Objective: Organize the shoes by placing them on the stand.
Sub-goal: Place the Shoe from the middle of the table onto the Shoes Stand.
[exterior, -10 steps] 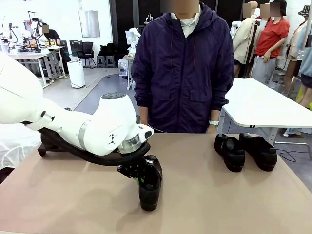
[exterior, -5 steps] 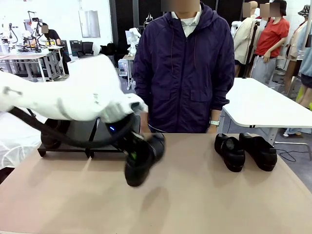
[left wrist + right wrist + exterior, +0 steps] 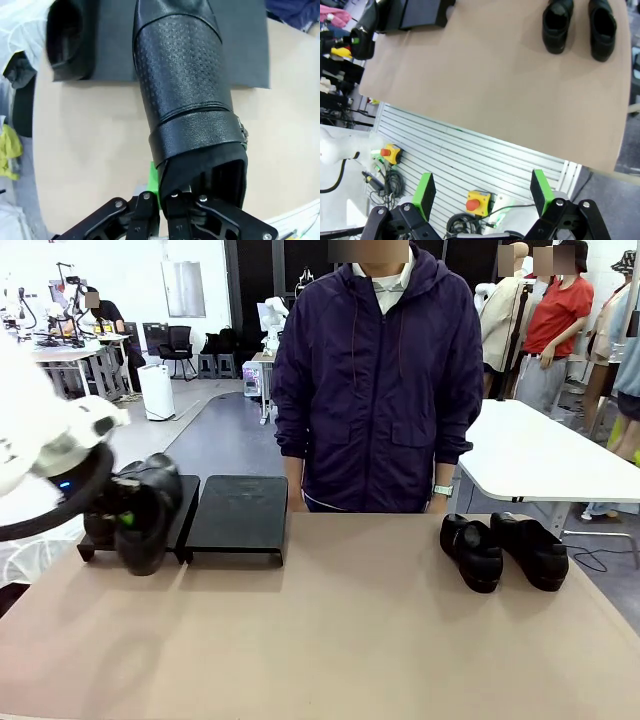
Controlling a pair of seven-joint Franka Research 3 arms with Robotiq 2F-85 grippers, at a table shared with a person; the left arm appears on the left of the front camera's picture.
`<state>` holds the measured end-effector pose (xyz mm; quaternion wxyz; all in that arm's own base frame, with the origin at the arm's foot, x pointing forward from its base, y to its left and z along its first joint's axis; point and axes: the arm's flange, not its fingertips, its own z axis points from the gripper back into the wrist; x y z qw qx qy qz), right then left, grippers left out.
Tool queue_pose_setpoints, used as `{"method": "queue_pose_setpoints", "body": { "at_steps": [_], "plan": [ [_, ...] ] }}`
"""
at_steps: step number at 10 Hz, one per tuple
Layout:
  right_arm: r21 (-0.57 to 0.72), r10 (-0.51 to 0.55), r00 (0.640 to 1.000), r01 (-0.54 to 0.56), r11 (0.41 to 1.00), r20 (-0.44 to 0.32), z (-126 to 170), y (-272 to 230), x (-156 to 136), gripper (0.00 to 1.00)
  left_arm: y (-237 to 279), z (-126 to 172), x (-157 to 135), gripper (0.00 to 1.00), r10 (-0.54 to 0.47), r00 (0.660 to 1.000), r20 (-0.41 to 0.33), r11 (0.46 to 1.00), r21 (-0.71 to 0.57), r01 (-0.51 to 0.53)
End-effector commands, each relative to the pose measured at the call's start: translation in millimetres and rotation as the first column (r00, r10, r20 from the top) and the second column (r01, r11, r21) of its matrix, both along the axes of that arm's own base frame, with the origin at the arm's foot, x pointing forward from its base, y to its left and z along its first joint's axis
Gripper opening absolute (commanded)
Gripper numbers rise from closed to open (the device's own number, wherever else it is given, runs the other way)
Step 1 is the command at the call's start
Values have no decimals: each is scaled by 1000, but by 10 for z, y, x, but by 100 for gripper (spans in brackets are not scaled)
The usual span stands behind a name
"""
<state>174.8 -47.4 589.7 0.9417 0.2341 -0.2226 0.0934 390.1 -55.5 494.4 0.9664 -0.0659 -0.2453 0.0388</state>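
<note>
Left wrist view: the left claw (image 3: 167,202) is clenched on the heel rim of a shoe (image 3: 185,100), whose toe points away over the stand (image 3: 240,50), where a second shoe (image 3: 65,35) sits. The right claw (image 3: 482,192) is spread wide, gripping nothing, well apart from the two shoes (image 3: 557,25) on the surface (image 3: 485,85).

One shoe (image 3: 185,85) was black with a fine dotted emboss; the stand (image 3: 236,512) was matte black, the worktop (image 3: 380,640) tan, the person's jacket (image 3: 375,390) dark purple
</note>
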Motion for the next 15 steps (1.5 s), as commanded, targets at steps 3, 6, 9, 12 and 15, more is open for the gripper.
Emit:
{"method": "queue_pose_setpoints", "body": {
  "at_steps": [3, 6, 9, 12, 15],
  "plan": [
    [14, 5, 1000, -5, 1000, 5, 4, -19, -15, 100, 176, -112, -16, 0, -9, 1000, 0, 1000, -3, 9],
    [14, 5, 1000, -5, 1000, 5, 4, -19, -15, 100, 176, -112, -16, 0, -9, 1000, 0, 1000, -3, 9],
    [14, 5, 1000, -5, 1000, 5, 4, -19, -15, 100, 406, -107, 603, 0, 40, 999, -28, 998, -47, -41],
    [14, 5, 1000, -5, 1000, 5, 4, -19, -15, 100, 684, -86, 1552, 0, 14, 998, 61, 999, -50, -11],
    [14, 5, 1000, -5, 1000, 5, 4, -19, -15, 100, 653, -309, 2024, 0, -146, 989, 33, 989, -3, 146]
  ]
}}
